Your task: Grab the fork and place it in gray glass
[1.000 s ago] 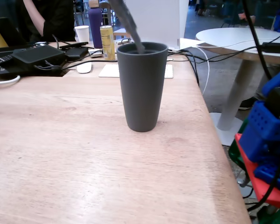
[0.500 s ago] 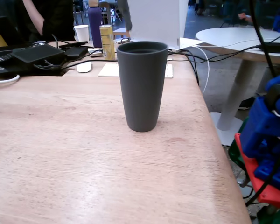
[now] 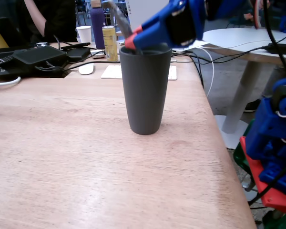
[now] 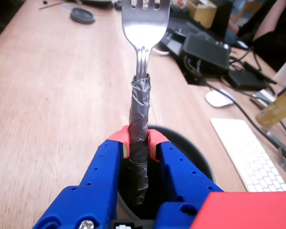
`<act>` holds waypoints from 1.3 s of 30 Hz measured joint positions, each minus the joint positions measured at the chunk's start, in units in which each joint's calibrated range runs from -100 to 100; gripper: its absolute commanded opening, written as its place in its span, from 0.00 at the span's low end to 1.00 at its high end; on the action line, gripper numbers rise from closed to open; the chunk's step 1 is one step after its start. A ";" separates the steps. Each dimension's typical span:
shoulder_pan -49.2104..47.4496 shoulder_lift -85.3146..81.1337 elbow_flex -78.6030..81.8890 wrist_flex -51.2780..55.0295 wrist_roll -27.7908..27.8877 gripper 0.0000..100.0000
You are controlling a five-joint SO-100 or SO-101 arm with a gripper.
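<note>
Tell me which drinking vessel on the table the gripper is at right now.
The gray glass, the tall dark tumbler nearest the camera in the fixed view. The gripper holds the fork over its mouth; the white paper cup and gold can stand far behind.

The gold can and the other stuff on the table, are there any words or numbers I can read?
No words can be read.
Gold can: its printing is too blurred.
White keyboard: key letters too small.
Gray glass, fork and gripper: no writing.
</note>
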 measured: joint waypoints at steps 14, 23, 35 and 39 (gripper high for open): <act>5.64 -6.05 3.61 -4.89 0.24 0.25; 4.23 -7.09 3.61 -5.22 0.24 0.25; -9.39 8.21 -17.13 -5.30 -5.96 0.25; -17.19 7.87 -13.71 -5.38 -7.67 0.25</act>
